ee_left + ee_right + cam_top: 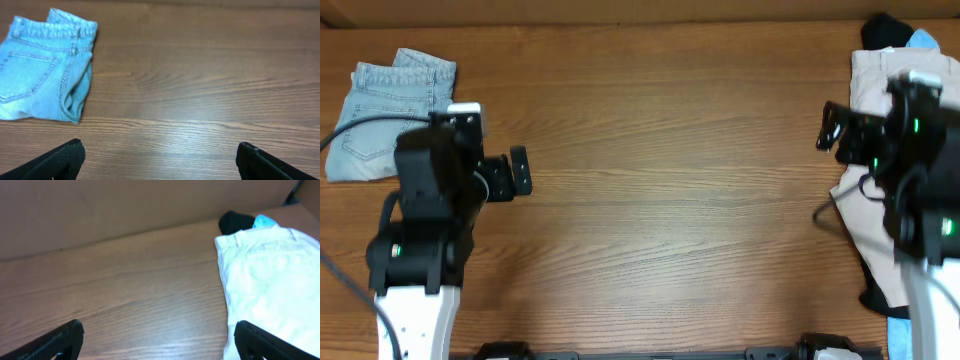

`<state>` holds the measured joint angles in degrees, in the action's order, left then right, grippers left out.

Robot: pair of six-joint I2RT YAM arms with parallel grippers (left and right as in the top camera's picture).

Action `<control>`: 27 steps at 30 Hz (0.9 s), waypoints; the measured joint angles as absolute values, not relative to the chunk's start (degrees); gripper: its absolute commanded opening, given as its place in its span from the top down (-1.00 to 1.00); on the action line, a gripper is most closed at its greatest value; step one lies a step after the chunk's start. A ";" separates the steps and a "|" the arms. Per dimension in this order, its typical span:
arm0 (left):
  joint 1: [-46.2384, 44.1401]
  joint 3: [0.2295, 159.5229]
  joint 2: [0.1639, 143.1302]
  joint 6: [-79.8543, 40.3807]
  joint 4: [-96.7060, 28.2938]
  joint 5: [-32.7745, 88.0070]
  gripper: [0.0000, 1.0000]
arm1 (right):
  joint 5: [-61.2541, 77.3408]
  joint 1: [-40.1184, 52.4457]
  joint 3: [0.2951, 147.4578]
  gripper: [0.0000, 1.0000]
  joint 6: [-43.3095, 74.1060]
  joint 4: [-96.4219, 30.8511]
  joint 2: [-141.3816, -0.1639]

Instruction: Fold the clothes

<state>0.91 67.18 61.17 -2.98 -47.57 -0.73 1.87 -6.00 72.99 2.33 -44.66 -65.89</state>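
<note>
Both jaws stand wide apart and empty: left gripper (159, 152), right gripper (157, 330). The beige shorts (265, 280) lie at the right edge, over a black garment (235, 222) and a blue cloth (264, 221). If you pinch deep, you will likely lift those too. Count: one of each, plus one pair of denim shorts (390, 115), far left.

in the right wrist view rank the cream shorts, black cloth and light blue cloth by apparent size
1. cream shorts, largest by far, even though cut off by the picture edge.
2. black cloth.
3. light blue cloth, slightly smaller; both show only partly, so this order is unsure.
</note>
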 measured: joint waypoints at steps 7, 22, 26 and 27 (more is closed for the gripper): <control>0.91 67.57 69.17 -2.98 -48.10 0.58 -1.00 | -0.69 -7.22 82.78 -1.00 0.40 -43.90 -81.82; 0.91 67.66 72.20 -2.96 -46.09 4.99 -1.00 | 8.54 -46.09 83.22 -0.94 0.89 -23.94 -102.45; 0.89 67.66 73.45 -2.98 -46.06 5.02 -1.00 | 13.87 -52.38 83.33 -0.88 0.32 -20.08 -112.31; 0.89 67.66 74.02 -2.98 -46.09 5.04 -1.00 | 15.75 -53.82 83.33 -0.87 -0.05 -18.61 -114.52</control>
